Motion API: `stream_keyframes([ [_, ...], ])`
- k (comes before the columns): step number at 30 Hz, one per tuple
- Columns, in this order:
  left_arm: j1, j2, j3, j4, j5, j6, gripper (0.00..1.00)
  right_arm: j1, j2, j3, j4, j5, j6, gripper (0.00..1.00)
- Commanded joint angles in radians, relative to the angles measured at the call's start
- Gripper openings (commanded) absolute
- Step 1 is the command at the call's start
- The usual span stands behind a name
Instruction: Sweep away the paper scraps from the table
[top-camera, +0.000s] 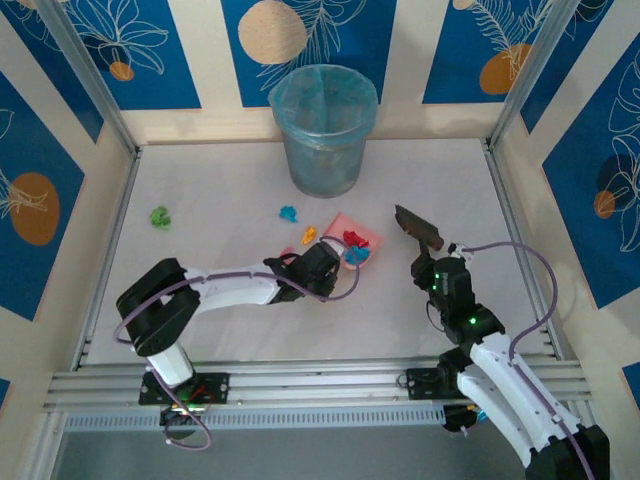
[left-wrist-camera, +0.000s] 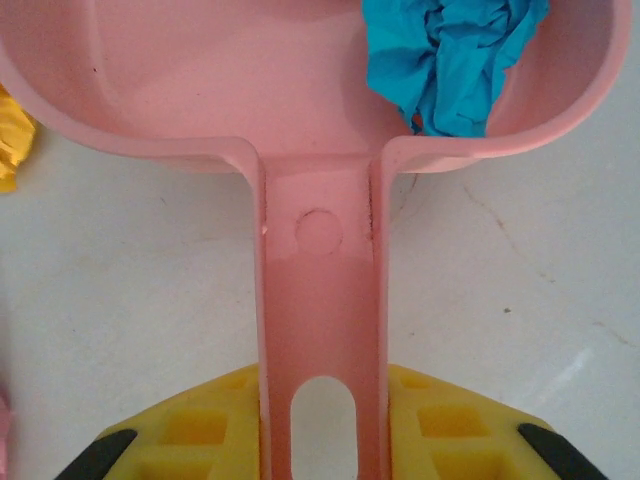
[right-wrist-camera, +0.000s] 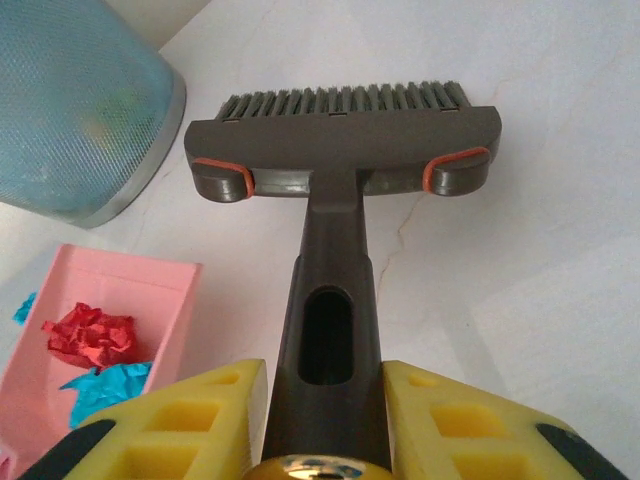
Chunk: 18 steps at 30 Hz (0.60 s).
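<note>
- Paper scraps (top-camera: 351, 239) in red and blue sit inside the pink dustpan (top-camera: 370, 231), just right of centre in the overhead view.
- Loose on the white table (top-camera: 220, 310) are four more. A green scrap (top-camera: 160, 215) lies far to the left. A blue scrap (top-camera: 289, 213), an orange scrap (top-camera: 309, 235) and a pink scrap lie just left of the dustpan.
- Left gripper (left-wrist-camera: 322, 430) has its yellow fingers clamped on the dustpan's handle, at the bottom of its wrist view. A blue scrap fills the pan's upper right corner there.
- Right gripper (right-wrist-camera: 325, 400) has its fingers clamped on the handle of a dark brush (right-wrist-camera: 340, 140), bristles pointing toward the top of the frame. The brush is to the right of the dustpan and apart from it.
- Blue mesh bin (top-camera: 323, 130) stands upright at the top centre, beyond the dustpan.
</note>
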Motion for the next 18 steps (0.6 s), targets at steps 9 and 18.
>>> stream_keyframes([
  [9,0.008,-0.134,0.167,-0.245,-0.032,-0.033,0.00,0.010,0.005,0.009,0.093,0.088,0.042,0.00],
  [18,0.008,-0.223,0.426,-0.572,-0.126,-0.102,0.00,0.018,0.039,0.002,0.125,0.054,0.023,0.00],
])
